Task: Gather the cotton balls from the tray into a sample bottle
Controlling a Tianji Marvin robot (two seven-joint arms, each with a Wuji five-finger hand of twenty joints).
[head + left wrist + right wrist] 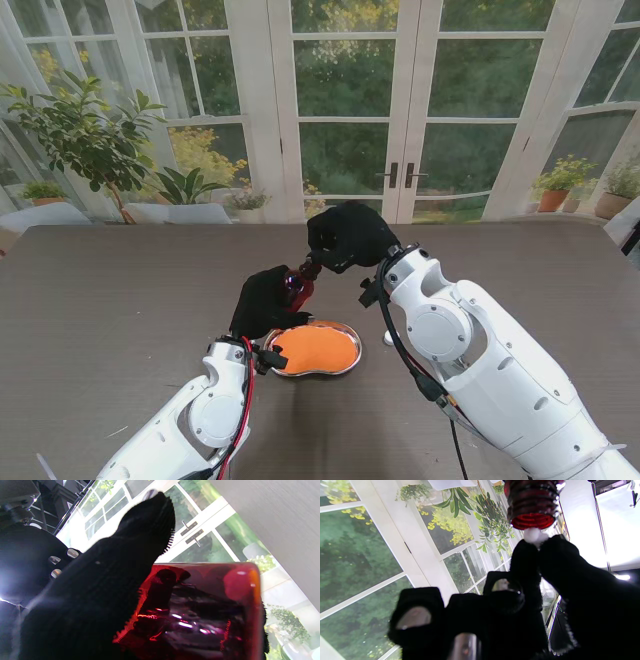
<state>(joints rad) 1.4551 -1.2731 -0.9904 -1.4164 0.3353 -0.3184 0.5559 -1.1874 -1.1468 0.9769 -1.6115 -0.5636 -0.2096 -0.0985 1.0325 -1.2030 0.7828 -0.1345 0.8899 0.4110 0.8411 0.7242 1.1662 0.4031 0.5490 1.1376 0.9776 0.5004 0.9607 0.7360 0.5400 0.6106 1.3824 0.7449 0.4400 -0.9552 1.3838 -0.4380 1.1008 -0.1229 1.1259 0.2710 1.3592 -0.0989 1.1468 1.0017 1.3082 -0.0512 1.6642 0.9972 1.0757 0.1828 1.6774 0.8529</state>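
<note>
My left hand (266,301) in a black glove is shut on a dark red sample bottle (298,286), held above the far rim of the metal tray (348,365) with its orange liner. The bottle (200,610) fills the lower right part of the left wrist view. My right hand (348,236) hovers just beyond the bottle's mouth. In the right wrist view, two fingertips (527,555) pinch a white cotton ball (532,535) right at the threaded mouth of the bottle (532,505). No cotton balls are visible on the tray's liner.
A small white object (388,338) lies on the brown table (120,290) to the right of the tray. Glass doors and potted plants (90,140) stand beyond the table's far edge.
</note>
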